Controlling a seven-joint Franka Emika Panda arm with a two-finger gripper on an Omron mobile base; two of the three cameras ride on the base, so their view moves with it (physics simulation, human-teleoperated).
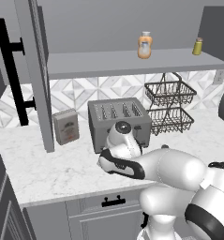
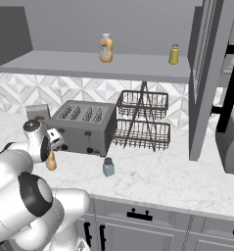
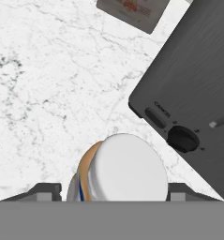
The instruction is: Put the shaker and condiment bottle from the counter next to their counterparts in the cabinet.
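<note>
Grey wall (image 1: 108, 21) above; diamond-patterned tile backsplash (image 1: 99, 89) below. Grey toaster (image 1: 118, 123) centre, two-tier wire basket rack (image 1: 168, 105) to its right, small box (image 1: 66, 126) left.

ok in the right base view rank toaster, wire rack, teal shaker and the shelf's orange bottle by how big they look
1. toaster and wire rack, too alike to split
2. orange bottle
3. teal shaker

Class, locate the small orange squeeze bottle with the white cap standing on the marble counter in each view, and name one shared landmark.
Left base view: hidden behind the arm.
Right base view: lower left, orange bottle.
Hand view: bottom centre.
Landmark: grey toaster.
</note>
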